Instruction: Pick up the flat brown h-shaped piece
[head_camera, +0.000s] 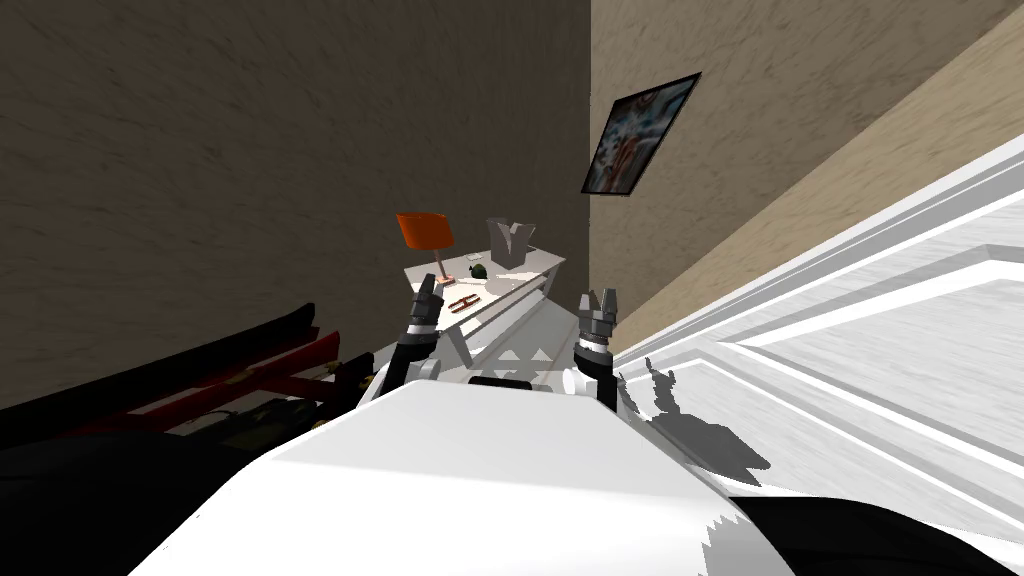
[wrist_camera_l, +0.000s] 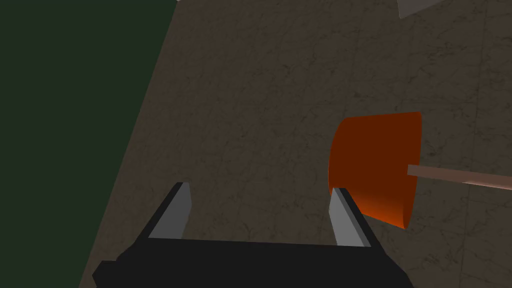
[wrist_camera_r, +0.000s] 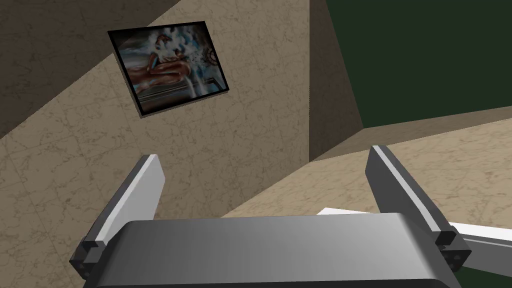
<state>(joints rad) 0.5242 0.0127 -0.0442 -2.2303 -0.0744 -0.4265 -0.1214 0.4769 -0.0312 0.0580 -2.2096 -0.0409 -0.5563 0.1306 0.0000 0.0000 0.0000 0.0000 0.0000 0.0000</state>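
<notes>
- Not yet begun on the pickup proper: no contact with the flat brown h-shaped piece (head_camera: 462, 302), lying flat on the white counter (head_camera: 540, 262) toward its near edge.
- Left claw (head_camera: 430, 288) still well short of the piece, on the side of the orange lampshade (wrist_camera_l: 375, 165), released and empty. Aimed along the wall past the shade rather than down at the piece.
- Right claw (head_camera: 598, 300) raised off the counter's near corner, well apart from the piece, fingers spread, grasping nothing.
- Farther back on the counter: a grey vase (head_camera: 510, 243) and a small dark green object (head_camera: 480, 271), neither touching the piece.
- Left to do, by judgement: come up to the counter, tip the left claw down over the piece, close on it, lift it clear — all of the grasp and lift.
- Likely snag: little edge to pinch on so flat a piece, and the lamp close by.
</notes>
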